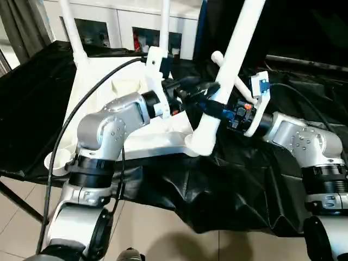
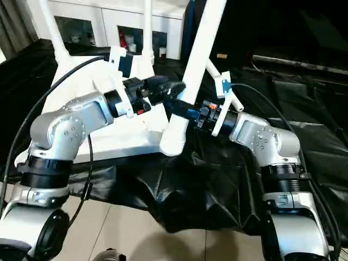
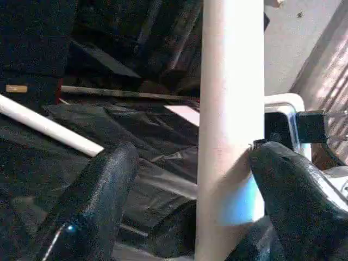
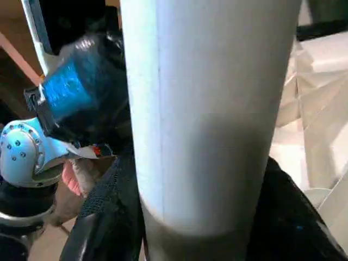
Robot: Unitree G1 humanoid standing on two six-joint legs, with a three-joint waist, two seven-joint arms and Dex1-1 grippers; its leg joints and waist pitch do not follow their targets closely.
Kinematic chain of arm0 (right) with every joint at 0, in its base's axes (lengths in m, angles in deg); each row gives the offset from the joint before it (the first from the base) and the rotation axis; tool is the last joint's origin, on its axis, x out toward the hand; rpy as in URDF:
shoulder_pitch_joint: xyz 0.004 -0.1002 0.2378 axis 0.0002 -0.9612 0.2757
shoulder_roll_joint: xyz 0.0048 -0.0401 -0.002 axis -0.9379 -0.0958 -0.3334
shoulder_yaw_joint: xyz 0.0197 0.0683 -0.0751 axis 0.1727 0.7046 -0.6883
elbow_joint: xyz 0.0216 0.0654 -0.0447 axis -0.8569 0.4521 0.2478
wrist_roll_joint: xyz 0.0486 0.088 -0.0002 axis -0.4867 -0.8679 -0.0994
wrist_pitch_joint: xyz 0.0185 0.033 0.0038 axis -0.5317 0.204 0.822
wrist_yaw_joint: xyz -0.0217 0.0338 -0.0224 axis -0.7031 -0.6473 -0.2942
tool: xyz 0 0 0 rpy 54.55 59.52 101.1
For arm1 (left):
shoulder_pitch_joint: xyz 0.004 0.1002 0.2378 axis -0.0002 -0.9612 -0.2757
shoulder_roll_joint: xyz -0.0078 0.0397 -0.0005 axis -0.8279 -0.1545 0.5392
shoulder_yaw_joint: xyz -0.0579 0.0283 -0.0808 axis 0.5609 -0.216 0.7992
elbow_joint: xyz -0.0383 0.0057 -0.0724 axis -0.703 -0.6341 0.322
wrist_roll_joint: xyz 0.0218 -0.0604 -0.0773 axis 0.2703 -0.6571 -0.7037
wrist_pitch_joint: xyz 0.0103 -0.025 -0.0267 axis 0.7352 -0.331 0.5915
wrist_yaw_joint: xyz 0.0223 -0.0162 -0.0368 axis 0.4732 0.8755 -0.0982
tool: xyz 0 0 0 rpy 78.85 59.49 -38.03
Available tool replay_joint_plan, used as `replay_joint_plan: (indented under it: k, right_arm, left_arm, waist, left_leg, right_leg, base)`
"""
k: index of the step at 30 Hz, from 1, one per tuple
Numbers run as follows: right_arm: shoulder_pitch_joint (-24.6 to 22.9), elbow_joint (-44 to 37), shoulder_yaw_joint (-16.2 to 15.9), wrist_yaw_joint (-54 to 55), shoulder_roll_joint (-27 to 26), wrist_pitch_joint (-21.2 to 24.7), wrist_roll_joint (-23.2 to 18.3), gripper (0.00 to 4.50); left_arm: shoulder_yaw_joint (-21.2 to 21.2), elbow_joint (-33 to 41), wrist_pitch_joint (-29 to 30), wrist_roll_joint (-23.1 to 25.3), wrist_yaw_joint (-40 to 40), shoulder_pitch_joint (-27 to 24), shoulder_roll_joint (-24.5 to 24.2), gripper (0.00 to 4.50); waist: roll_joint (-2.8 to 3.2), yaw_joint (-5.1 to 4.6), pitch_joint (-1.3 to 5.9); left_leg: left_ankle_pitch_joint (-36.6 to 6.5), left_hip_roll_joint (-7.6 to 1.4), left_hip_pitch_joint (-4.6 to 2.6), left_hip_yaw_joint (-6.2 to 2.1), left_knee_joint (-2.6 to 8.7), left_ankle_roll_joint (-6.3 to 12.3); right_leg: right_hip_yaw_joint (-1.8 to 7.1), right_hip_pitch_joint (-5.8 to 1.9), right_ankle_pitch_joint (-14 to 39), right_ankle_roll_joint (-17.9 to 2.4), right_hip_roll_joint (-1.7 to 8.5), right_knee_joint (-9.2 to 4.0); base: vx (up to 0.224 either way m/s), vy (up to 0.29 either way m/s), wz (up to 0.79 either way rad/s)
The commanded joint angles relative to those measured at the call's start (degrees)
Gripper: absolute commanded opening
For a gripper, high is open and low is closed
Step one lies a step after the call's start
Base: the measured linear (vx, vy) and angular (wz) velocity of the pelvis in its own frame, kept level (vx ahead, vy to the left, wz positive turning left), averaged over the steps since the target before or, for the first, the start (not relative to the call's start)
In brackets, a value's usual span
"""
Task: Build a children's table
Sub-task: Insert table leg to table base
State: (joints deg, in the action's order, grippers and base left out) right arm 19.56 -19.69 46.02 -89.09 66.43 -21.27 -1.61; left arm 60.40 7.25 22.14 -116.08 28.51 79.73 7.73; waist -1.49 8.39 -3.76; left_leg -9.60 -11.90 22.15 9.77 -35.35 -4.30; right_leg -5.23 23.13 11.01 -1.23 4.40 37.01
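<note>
The right gripper (image 2: 191, 113) is clamped around the lower part of a slanted white leg (image 1: 228, 65), and its wrist view shows the tube (image 4: 209, 109) pressed between its two black fingers (image 4: 100, 217). The left gripper (image 1: 187, 89) reaches in from the other side; its wrist view shows what the head views hide, that its fingers stand wide on either side of the same leg (image 3: 231, 109), one fingertip (image 3: 283, 185) touching the tube and the other (image 3: 98, 196) apart from it. The flared foot of this leg sits at the near corner socket (image 1: 198, 144) of the upturned white tabletop (image 1: 98, 103), which lies on a black sheet (image 1: 217, 190) covering the work surface. I count four legs: the held one, two standing upright in far sockets (image 1: 73, 32) (image 1: 165, 24), and a fourth lying loose on the sheet behind the grippers (image 3: 49, 128). Whether the held leg is fully seated in its socket, I cannot tell. Behind the tabletop stands a white cabinet (image 1: 128, 24) with glass doors, with small items inside too dim to make out.
</note>
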Motion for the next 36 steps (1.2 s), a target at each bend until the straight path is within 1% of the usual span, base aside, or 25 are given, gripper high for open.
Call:
replay_joint_plan:
  k: [1,2,3,4,9,10,11,12,14,15,16,18,19,21,23,24,25,28,29,30,32,33,36]
  right_arm:
    - [0.1,-3.2,0.4,-0.2,0.9,1.5,-1.8,1.86]
    - [0.1,-3.2,0.4,-0.2,0.9,1.5,-1.8,1.86]
    - [-0.1,-3.8,0.3,-0.2,1.0,2.2,-1.9,1.86]
    - [-0.1,-4.0,0.3,-0.2,1.0,2.3,-1.9,1.86]
    - [-0.3,-5.2,0.1,-0.6,0.9,3.7,-1.4,1.86]
    - [-0.5,-5.9,-0.4,-0.4,1.0,3.6,-0.9,1.86]
    - [-0.5,-6.3,-0.6,-0.1,0.9,3.6,-0.8,1.86]
    - [-0.5,-6.6,-0.7,0.1,0.9,3.5,-0.7,1.86]
    - [-0.3,-7.0,-1.0,1.6,0.6,3.3,0.3,1.86]
    - [0.3,-7.4,-1.5,5.6,-0.3,2.6,2.7,1.86]
    - [0.5,-7.5,-1.7,6.7,-0.5,2.4,3.6,1.86]
    - [0.8,-7.8,-2.3,9.0,-1.1,1.9,5.3,1.86]
    - [0.9,-8.1,-2.9,10.3,-1.4,1.1,6.6,1.86]
    - [1.1,-8.6,-3.4,13.8,-3.0,0.3,8.5,1.86]
    - [1.1,-8.8,-3.7,15.1,-3.6,0.0,9.3,1.86]
    - [1.1,-9.1,-3.7,16.3,-4.4,-0.1,9.5,1.86]
    - [1.0,-9.4,-3.8,17.2,-5.3,-0.4,9.7,1.86]
    - [1.0,-9.7,-4.2,18.6,-6.7,-1.5,10.7,1.86]
    - [1.0,-9.5,-4.7,19.0,-6.8,-2.4,11.7,1.86]
    - [1.0,-9.4,-5.4,19.6,-7.0,-3.4,12.9,1.86]
    - [0.9,-9.4,-6.0,20.5,-7.3,-4.4,14.2,1.86]
    - [0.8,-9.7,-6.9,22.4,-7.7,-5.5,16.3,1.86]
    - [0.7,-10.3,-7.4,26.6,-9.2,-5.8,18.4,1.86]
  left_arm:
    - [0.2,-0.8,1.6,-0.9,0.1,1.9,0.5,4.16]
    - [0.2,-0.8,1.6,-1.0,0.1,1.9,0.5,4.36]
    - [0.4,-0.9,2.0,-1.5,0.0,2.2,0.8,4.36]
    - [0.4,-0.9,2.1,-1.7,0.0,2.2,0.9,4.46]
    - [0.3,-1.2,2.0,-2.3,0.4,2.7,2.2,4.5]
    - [-0.7,-1.7,1.3,-1.0,0.0,2.7,2.4,4.5]
    - [-1.2,-1.9,0.9,-0.3,-0.4,2.7,2.5,4.5]
    - [-1.4,-2.1,0.7,0.1,-0.7,2.7,2.6,4.5]
    - [-2.2,-2.5,0.4,1.0,-1.5,2.8,2.8,4.5]
    - [-2.3,-2.7,0.3,1.7,-3.1,2.8,3.6,4.5]
    - [-2.2,-2.8,0.3,1.8,-3.6,2.9,3.9,4.5]
    - [-1.8,-2.8,0.4,1.9,-4.8,3.0,4.7,4.5]
    - [-1.6,-2.8,0.1,2.2,-5.9,3.1,5.2,4.23]
    - [-0.6,-3.1,-0.8,2.5,-8.4,3.5,6.6,4.16]
    - [-0.2,-3.2,-1.3,2.6,-9.4,3.6,7.2,4.12]
    - [0.0,-3.2,-1.6,2.9,-10.1,3.8,7.5,3.88]
    - [0.5,-3.1,-1.9,2.7,-10.7,4.0,7.9,3.77]
    - [1.6,-3.0,-2.0,2.4,-12.0,4.4,8.5,3.73]
    - [2.0,-3.2,-2.4,2.7,-13.0,4.6,8.7,3.67]
    - [2.5,-3.5,-2.6,3.0,-14.4,4.8,9.0,3.36]
    - [3.1,-3.9,-2.8,3.4,-15.8,5.0,9.4,3.3]
    - [3.5,-4.4,-3.3,3.8,-17.4,5.1,9.8,3.28]
    - [4.0,-5.1,-3.9,4.5,-19.7,5.1,10.7,2.93]
  waist:
    - [-0.5,0.29,4.69]
    - [-0.58,0.27,4.67]
    - [-0.53,0.33,4.68]
    - [-0.55,0.33,4.68]
    - [-0.67,0.36,4.64]
    - [-0.65,0.35,4.63]
    - [-0.36,0.37,4.6]
    - [-0.46,0.32,4.59]
    - [-0.47,0.33,4.62]
    - [-0.28,0.24,4.62]
    - [-0.34,0.18,4.56]
    - [-0.38,0.04,4.59]
    - [-0.31,0.02,4.58]
    - [-0.33,-0.03,4.6]
    - [-0.34,-0.07,4.57]
    - [-0.35,-0.07,4.58]
    - [-0.28,-0.06,4.6]
    - [-0.15,-0.15,4.6]
    - [-0.17,-0.11,4.6]
    - [-0.13,-0.13,4.58]
    - [-0.09,-0.16,4.6]
    - [-0.33,-0.27,4.54]
    - [-0.27,-0.24,4.55]
  left_leg:
    - [-8.0,-1.11,-0.71,-0.22,3.96,-0.58]
    - [-7.9,-1.11,-0.71,-0.21,3.96,-0.52]
    - [-7.7,-1.09,-0.65,-0.2,3.93,-0.43]
    - [-7.6,-1.08,-0.65,-0.19,3.92,-0.43]
    - [-7.5,-1.08,-0.56,-0.18,3.94,-0.35]
    - [-7.6,-1.06,-0.58,-0.16,3.94,-0.38]
    - [-7.9,-1.09,-0.6,-0.23,3.99,-0.51]
    - [-8.0,-1.11,-0.58,-0.23,4.0,-0.53]
    - [-7.8,-1.18,-0.58,-0.3,4.06,-0.78]
    - [-7.7,-1.21,-0.62,-0.33,4.08,-1.12]
    - [-7.7,-1.15,-0.58,-0.3,4.09,-1.31]
    - [-8.3,-1.11,-0.74,-0.29,4.11,-1.7]
    - [-8.5,-1.11,-0.69,-0.28,4.11,-1.78]
    - [-8.6,-1.09,-0.64,-0.35,4.16,-2.07]
    - [-8.6,-1.1,-0.67,-0.37,4.2,-1.98]
    - [-8.6,-1.04,-0.68,-0.32,4.18,-1.92]
    - [-8.6,-1.15,-0.68,-0.39,4.24,-1.99]
    - [-9.1,-1.16,-0.72,-0.43,4.3,-1.98]
    - [-9.0,-1.16,-0.7,-0.41,4.3,-2.05]
    - [-8.9,-1.19,-0.7,-0.44,4.32,-2.22]
    - [-8.8,-1.16,-0.75,-0.41,4.34,-2.15]
    - [-8.7,-1.21,-0.69,-0.44,4.42,-2.3]
    - [-8.3,-1.13,-0.75,-0.4,4.39,-2.34]
  right_leg:
    - [2.96,-3.45,11.7,-8.1,3.94,-5.09]
    - [2.98,-3.4,11.6,-8.1,3.92,-5.09]
    - [2.95,-3.41,11.4,-8.2,3.99,-5.08]
    - [2.96,-3.4,11.3,-8.2,3.97,-5.07]
    - [2.96,-3.48,11.8,-7.9,4.05,-5.21]
    - [2.95,-3.44,12.2,-7.7,4.01,-5.3]
    - [2.95,-3.4,12.6,-7.5,4.01,-5.32]
    - [2.96,-3.4,12.7,-7.2,3.97,-5.42]
    - [2.97,-3.43,12.4,-6.9,4.0,-5.35]
    - [3.0,-3.35,11.9,-7.1,4.01,-5.28]
    - [2.97,-3.29,12.0,-7.0,3.95,-5.36]
    - [2.94,-3.33,12.7,-7.1,4.0,-5.42]
    - [2.97,-3.29,12.9,-7.2,4.0,-5.46]
    - [2.98,-3.39,12.5,-6.9,4.0,-5.41]
    - [2.99,-3.37,12.5,-6.7,3.99,-5.42]
    - [2.99,-3.35,12.4,-6.6,3.93,-5.5]
    - [3.05,-3.31,11.9,-6.6,3.96,-5.4]
    - [2.99,-3.29,11.3,-7.0,3.98,-5.35]
    - [3.02,-3.38,10.8,-7.0,3.97,-5.29]
    - [3.04,-3.32,10.2,-7.0,3.93,-5.26]
    - [3.05,-3.36,9.5,-7.2,3.88,-5.2]
    - [3.06,-3.35,9.3,-7.1,3.86,-5.16]
    - [3.14,-3.4,9.0,-6.9,3.95,-5.16]
  base:
    - [0.0,0.0,0.0]
    - [0.0,0.0,0.0]
    - [0.0,0.0,0.0]
    - [0.0,0.0,0.0]
    - [0.0,0.0,0.0]
    - [0.0,0.0,0.0]
    - [0.0,0.0,0.0]
    - [0.0,0.0,0.0]
    - [0.0,0.0,0.0]
    - [0.0,0.0,0.0]
    - [0.0,0.0,0.0]
    - [0.0,0.0,0.0]
    - [0.0,0.0,0.0]
    - [0.0,0.0,0.0]
    - [0.0,0.0,0.0]
    - [0.0,0.0,0.0]
    - [0.0,0.0,0.0]
    - [0.0,0.0,0.0]
    - [0.0,0.0,0.0]
    - [0.0,0.0,0.0]
    - [0.0,0.0,0.0]
    - [0.0,0.0,0.0]
    - [0.0,0.0,0.0]
